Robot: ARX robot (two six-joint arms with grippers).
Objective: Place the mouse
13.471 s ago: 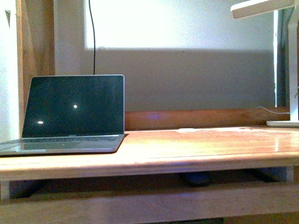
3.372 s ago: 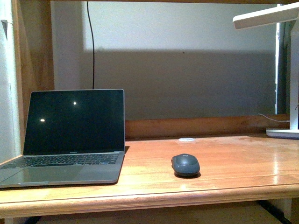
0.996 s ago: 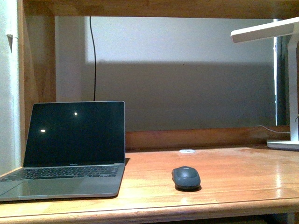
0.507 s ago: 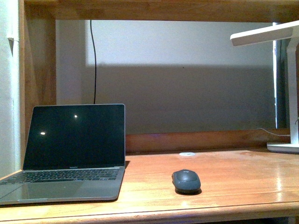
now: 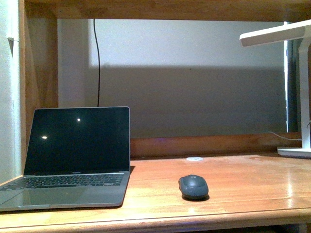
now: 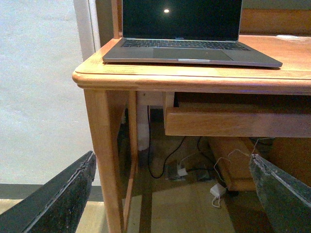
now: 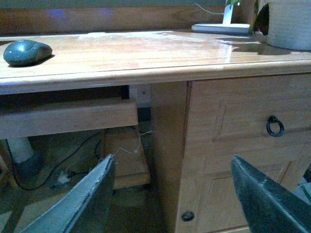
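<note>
The dark grey mouse (image 5: 193,186) lies flat on the wooden desk (image 5: 243,194), to the right of the open laptop (image 5: 73,160). It shows too in the right wrist view, where the mouse (image 7: 26,52) rests on the desk top (image 7: 146,53). My right gripper (image 7: 172,194) hangs open below the desk edge, in front of the drawer cabinet, holding nothing. Lower down at the desk's left corner, my left gripper (image 6: 170,194) is open and empty. Neither arm appears in the front view.
A small white disc (image 5: 194,158) lies behind the mouse. A white desk lamp (image 5: 291,87) stands at the right, its base (image 7: 221,28) near a pale container (image 7: 290,24). Cables (image 6: 194,165) lie on the floor under the desk. A drawer front with a ring pull (image 7: 275,126) faces the right gripper.
The front view has shifted slightly; the mouse and laptop stay where they were on the desk. 13.5 s ago the mouse was absent from the desk top.
</note>
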